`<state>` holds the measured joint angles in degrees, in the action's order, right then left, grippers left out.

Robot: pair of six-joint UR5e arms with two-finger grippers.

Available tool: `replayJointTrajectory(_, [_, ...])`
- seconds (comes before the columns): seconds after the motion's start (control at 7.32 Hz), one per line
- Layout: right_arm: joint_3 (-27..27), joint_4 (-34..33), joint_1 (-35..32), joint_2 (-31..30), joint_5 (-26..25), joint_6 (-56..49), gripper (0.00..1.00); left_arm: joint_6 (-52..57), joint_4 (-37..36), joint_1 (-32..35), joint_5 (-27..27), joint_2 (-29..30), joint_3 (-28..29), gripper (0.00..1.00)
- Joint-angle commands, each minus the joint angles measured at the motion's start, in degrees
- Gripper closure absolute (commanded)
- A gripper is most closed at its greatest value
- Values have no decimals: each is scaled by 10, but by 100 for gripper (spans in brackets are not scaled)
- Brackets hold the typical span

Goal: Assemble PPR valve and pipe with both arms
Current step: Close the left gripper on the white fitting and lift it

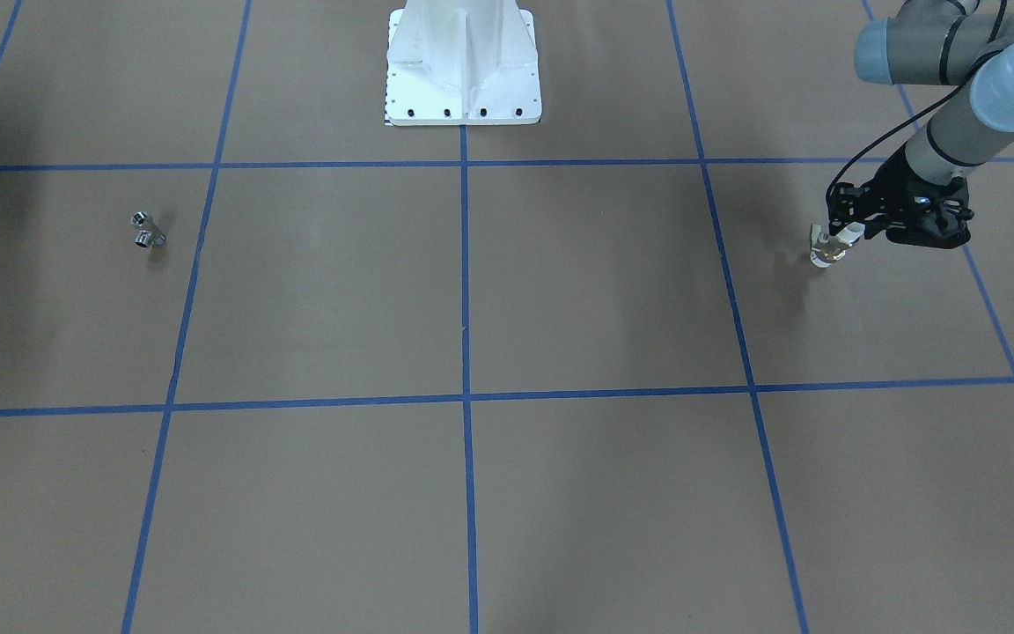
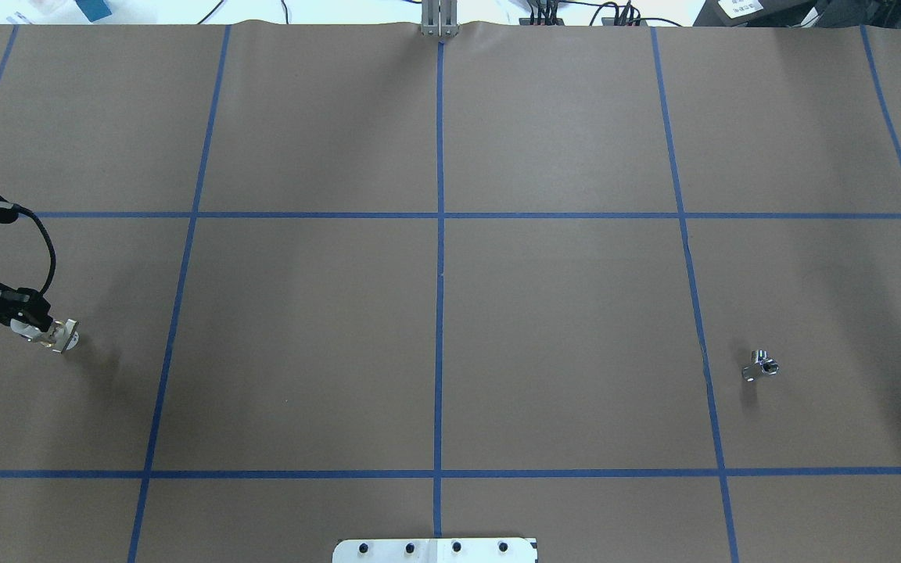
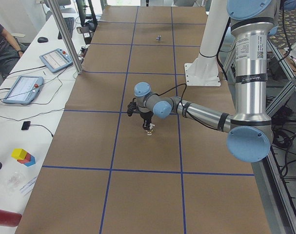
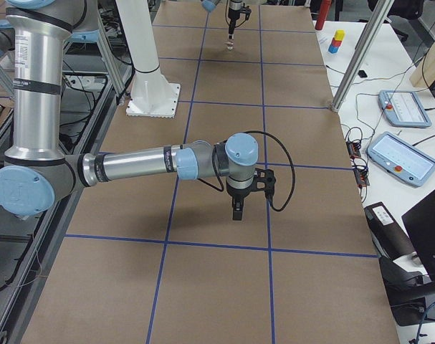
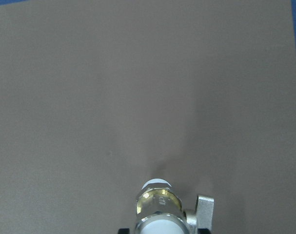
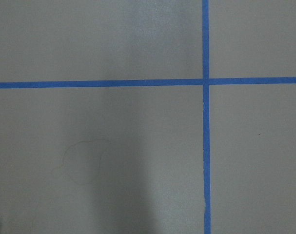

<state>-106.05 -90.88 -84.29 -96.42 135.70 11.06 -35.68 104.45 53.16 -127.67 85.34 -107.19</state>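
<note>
The PPR valve [image 1: 826, 249], brass in the middle with white ends and a small side handle, is between the fingers of my left gripper [image 1: 837, 238], which is closing on it low over the table on my far left. It also shows in the overhead view [image 2: 57, 336] and at the bottom of the left wrist view [image 5: 160, 204]. I cannot tell whether it touches the table. The pipe [image 1: 147, 231], a small silver fitting, lies alone on my right side [image 2: 760, 367]. My right gripper [image 4: 236, 211] hangs above the table and shows only in the right side view, so I cannot tell whether it is open.
The white pedestal base [image 1: 463, 66] stands at the table's robot-side edge. The brown table has blue tape grid lines [image 6: 204, 80]. A side bench with tablets [image 3: 21, 87] and a metal post [image 3: 65, 36] runs along the far edge.
</note>
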Motion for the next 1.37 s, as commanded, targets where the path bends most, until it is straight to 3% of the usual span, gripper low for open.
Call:
replayJointTrajectory(0.0, [-1,0,0,0,0,1,0,0,-1,0,0,-3,-1,43])
replayJointTrajectory(0.14, [0,0,0,0,0,2,0,0,-2,0,0,-3,-2,44])
replayJointTrajectory(0.27, [-1,0,0,0,0,3,0,-2,-2,1,-2,-3,-7,81])
replayJointTrajectory(0.41, [0,0,1,0,0,3,0,-1,-4,2,-15,-4,-6,100])
replayJointTrajectory(0.82, [1,1,1,1,1,4,0,-2,-38,7,-53,7,-26,100])
replayJointTrajectory(1.23, [1,1,12,5,0,6,0,-30,-150,12,-46,114,-63,100])
